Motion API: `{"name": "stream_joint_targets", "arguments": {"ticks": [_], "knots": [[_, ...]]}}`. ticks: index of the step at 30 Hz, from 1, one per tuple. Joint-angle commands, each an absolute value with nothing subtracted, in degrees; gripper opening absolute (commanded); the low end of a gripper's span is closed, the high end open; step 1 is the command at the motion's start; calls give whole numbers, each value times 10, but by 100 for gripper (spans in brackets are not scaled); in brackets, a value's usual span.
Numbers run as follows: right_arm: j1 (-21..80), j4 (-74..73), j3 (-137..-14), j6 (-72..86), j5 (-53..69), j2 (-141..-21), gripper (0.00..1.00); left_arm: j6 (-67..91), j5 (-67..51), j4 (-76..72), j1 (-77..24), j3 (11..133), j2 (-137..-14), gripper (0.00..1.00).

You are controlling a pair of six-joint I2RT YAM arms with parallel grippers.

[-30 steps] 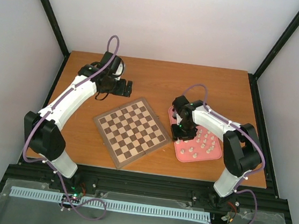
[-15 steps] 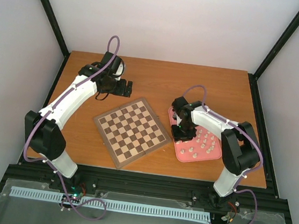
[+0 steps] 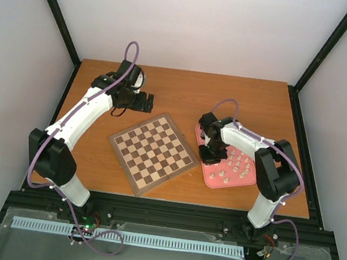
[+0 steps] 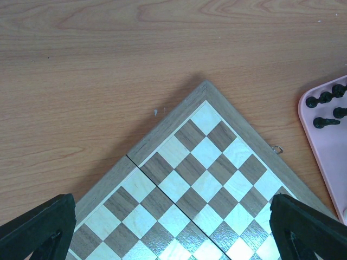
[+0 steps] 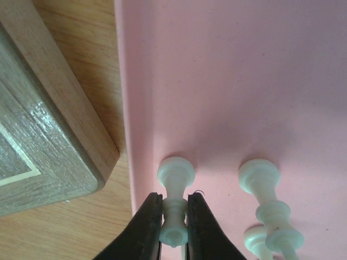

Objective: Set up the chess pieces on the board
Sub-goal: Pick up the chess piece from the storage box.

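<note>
With my right jaws pinching a cream-white piece (image 5: pixel 175 174) at the pink tray's (image 5: pixel 244 81) 9 o'clock edge, I'd lift straight up to clear its neighbours before swinging to the board (image 3: pixel 152 153), left jaws spread wide at its 11 o'clock.

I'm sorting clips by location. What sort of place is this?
Probably a robotics lab test cell: plain white walls in a black metal frame, two white-and-black robot arms bolted to a rail, and a brown wooden table holding a checkered wooden chessboard.
</note>
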State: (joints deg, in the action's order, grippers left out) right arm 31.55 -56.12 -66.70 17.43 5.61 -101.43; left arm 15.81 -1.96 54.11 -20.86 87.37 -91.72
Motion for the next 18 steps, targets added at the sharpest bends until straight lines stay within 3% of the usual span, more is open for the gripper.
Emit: {"name": "stream_joint_targets", "arguments": {"ticks": [1, 10, 18], "knots": [[318, -578, -686, 176, 45, -1024, 4, 156, -24, 549, -207, 882, -916, 100], [319, -679, -828, 162, 15, -1026, 3, 157, -29, 549, -208, 880, -914, 100], [350, -755, -990, 141, 11, -1108, 3, 161, -22, 548, -208, 876, -904, 100]]}}
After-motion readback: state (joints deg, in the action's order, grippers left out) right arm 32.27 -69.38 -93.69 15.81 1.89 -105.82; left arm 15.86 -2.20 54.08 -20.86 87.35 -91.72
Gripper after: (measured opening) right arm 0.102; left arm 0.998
